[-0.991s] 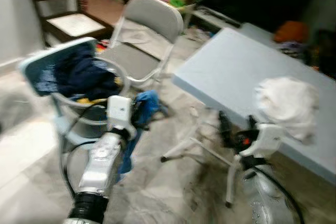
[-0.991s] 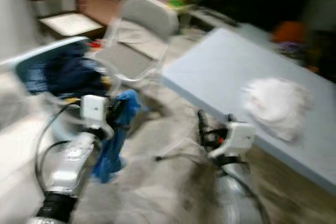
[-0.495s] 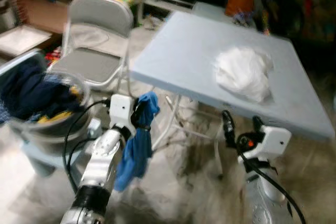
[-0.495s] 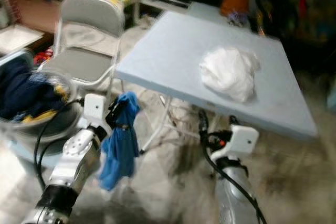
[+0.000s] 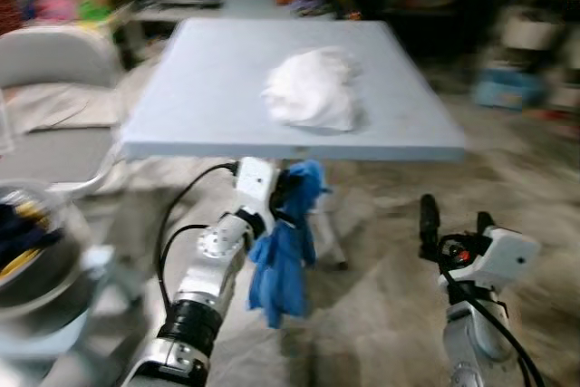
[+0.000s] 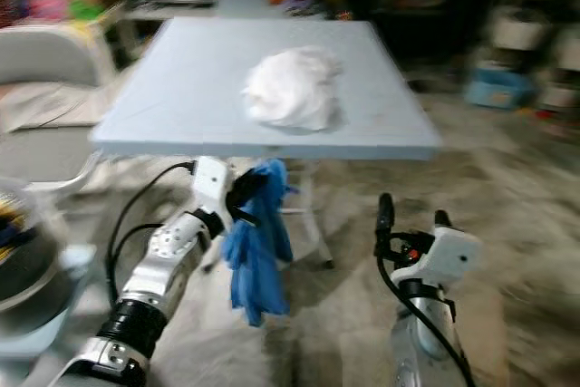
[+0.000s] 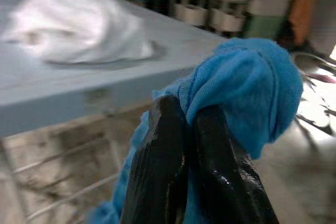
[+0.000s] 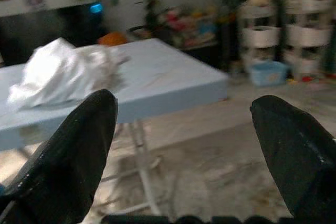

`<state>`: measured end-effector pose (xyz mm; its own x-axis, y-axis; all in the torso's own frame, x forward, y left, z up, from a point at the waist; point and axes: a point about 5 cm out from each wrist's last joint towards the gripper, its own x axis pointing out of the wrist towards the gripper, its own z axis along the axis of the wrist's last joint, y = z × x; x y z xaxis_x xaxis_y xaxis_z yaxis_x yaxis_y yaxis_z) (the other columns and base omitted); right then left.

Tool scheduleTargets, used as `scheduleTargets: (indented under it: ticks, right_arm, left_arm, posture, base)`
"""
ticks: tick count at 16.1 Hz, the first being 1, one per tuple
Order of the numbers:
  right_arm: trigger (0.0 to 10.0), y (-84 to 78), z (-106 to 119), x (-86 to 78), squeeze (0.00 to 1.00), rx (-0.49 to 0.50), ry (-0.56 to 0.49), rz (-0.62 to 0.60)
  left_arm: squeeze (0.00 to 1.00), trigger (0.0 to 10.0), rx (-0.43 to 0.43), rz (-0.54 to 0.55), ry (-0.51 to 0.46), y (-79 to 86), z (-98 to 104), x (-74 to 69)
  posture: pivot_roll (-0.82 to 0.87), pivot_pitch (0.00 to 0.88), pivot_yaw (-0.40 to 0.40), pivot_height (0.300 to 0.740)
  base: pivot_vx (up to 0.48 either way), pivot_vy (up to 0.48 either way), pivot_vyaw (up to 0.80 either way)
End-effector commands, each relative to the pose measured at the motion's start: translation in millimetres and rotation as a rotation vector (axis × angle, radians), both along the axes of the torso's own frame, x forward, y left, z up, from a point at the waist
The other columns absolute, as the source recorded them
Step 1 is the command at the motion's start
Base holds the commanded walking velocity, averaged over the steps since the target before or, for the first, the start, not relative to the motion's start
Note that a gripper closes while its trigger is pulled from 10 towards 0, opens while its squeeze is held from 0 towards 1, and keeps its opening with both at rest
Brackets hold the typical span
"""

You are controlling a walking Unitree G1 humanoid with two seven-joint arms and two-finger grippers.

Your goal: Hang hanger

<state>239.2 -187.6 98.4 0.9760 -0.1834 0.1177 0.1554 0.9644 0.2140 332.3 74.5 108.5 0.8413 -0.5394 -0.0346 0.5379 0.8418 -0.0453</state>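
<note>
My left gripper (image 5: 292, 189) is shut on a blue cloth (image 5: 283, 265), which hangs limp below it, just in front of the near edge of a light blue folding table (image 5: 217, 70). The left wrist view shows the black fingers (image 7: 163, 156) pinching a bunched fold of the blue cloth (image 7: 247, 87). A crumpled white cloth (image 5: 313, 88) lies on the tabletop. My right gripper (image 5: 453, 222) is held up over the floor, right of the table, open with nothing between its fingers (image 8: 68, 145).
A grey folding chair (image 5: 50, 61) stands at the left. A basket with dark clothes (image 5: 27, 251) is at the left edge. Shelves and clutter (image 8: 273, 35) line the room behind and right of the table. Bare floor lies ahead on the right.
The camera has swung to the right: chair and basket slid to the left edge and the table now sits in the middle. My left gripper still holds the blue cloth.
</note>
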Motion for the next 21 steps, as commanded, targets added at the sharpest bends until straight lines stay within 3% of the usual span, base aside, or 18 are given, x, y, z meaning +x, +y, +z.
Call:
scheduleTargets:
  ticks: [1, 9, 21]
  right_arm:
    - [10.0, 0.6, 5, -1.7, 0.00, -0.009, -0.020, 0.004]
    - [10.0, -0.8, 5, -5.7, 0.00, -0.038, -0.001, 0.018]
    - [10.0, -6.2, 4, -11.9, 0.00, -0.059, 0.018, 0.017]
  left_arm:
    - [0.00, 10.0, 0.002, -0.008, -0.028, -0.3, 8, 4.6]
    - [0.00, 10.0, -0.053, 0.000, -0.014, -2.9, 4, 5.1]
    - [0.00, 10.0, -0.075, -0.016, -0.006, -4.7, -1, 1.9]
  posture:
    - [0.12, 0.019, -0.037, 0.740]
    - [0.11, 0.012, -0.078, 0.740]
    - [0.10, 0.021, -0.090, 0.740]
  base:
    - [0.000, 0.000, -0.80]
    - [0.000, 0.032, 0.00]
    - [0.333, 0.314, 0.00]
